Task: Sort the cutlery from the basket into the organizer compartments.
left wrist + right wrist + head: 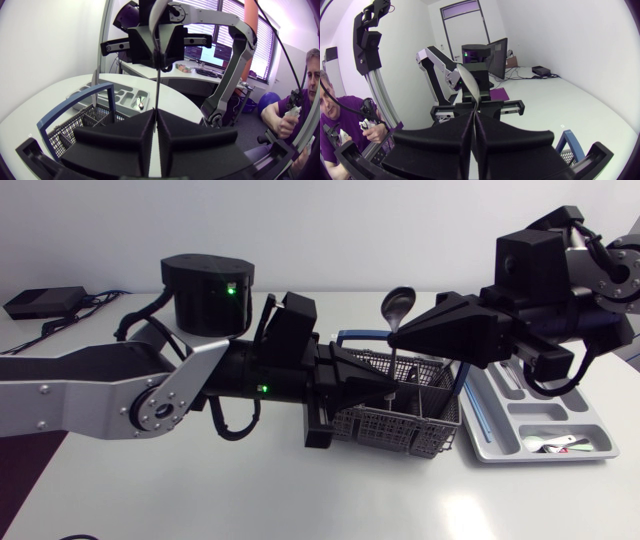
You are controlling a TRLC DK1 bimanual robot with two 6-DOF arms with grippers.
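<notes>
The left arm (120,395) stretches low across the table (250,490). The left gripper (387,391) sits level over the basket (400,430), its fingers closed narrow on the lower handle of a spoon (397,306). The spoon stands upright, bowl up. The right arm (545,275) comes in higher and slants down, and the right gripper (393,336) pinches the same handle just under the bowl. The organizer (540,415) lies just beside the basket, with some cutlery (555,443) in an end compartment.
</notes>
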